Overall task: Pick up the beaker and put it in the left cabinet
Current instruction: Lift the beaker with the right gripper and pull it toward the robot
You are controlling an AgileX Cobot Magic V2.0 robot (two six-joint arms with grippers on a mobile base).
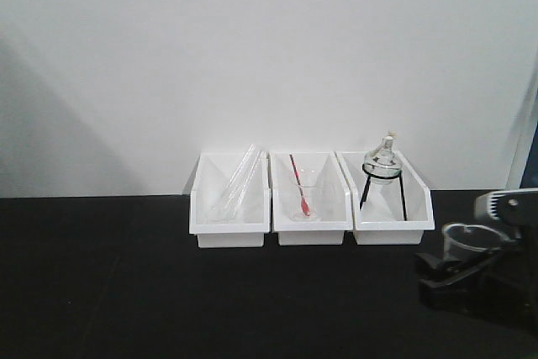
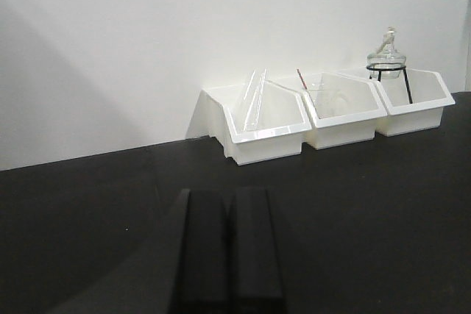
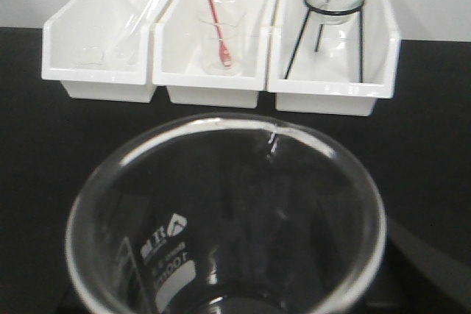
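Observation:
The beaker (image 1: 465, 241) is a small clear glass with a flared rim, sitting upright between the black jaws of my right gripper (image 1: 454, 268) at the right edge of the front view. In the right wrist view the beaker (image 3: 169, 248) fills the lower frame with its white markings showing, and it hides the fingers that grip it. My left gripper (image 2: 229, 200) hovers well above the black tabletop (image 2: 368, 204), its two black fingers pressed together with nothing between them. The left cabinet is out of view.
Three white bins stand in a row against the white wall. The left bin (image 1: 229, 229) holds long glass tubes, the middle bin (image 1: 311, 229) a straight-sided glass with a red stick (image 1: 301, 191), and the right bin (image 1: 393, 226) a round flask (image 1: 384, 161) on a black stand.

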